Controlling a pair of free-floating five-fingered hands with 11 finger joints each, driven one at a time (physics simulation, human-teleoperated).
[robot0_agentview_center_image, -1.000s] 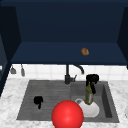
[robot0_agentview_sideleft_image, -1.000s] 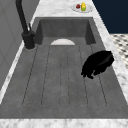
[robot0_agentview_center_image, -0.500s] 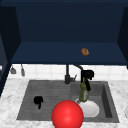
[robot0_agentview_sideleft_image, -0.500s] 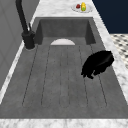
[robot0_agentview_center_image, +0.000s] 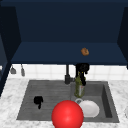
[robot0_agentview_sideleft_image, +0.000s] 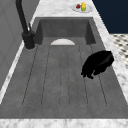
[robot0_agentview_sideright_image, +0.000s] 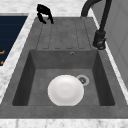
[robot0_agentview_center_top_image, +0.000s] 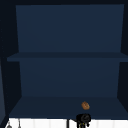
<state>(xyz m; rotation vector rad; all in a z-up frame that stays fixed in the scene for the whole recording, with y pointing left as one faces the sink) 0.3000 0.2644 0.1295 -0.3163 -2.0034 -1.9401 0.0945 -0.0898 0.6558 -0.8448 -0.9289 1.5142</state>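
1. The green bottle (robot0_agentview_center_image: 79, 87) hangs upright above the sink basin (robot0_agentview_center_image: 105, 95), over the white plate (robot0_agentview_center_image: 88, 108).
2. The right hand (robot0_agentview_center_image: 82, 68) has its fingers curled round the neck; a slipping hold could drop the bottle onto the plate.
3. The left hand (robot0_agentview_center_image: 38, 100) hovers over the drainboard (robot0_agentview_sideleft_image: 62, 82), fingers curled, holding nothing.

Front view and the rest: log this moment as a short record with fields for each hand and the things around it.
left hand: hangs over the ribbed drainboard, fingers curled, holding nothing
right hand: raised above the basin, fingers curled round the neck of the green bottle
green bottle: upright, above the basin
white plate: flat on the basin floor
faucet: at the back rim
red ball: at the front edge
brown item: on the cabinet's lowest shelf
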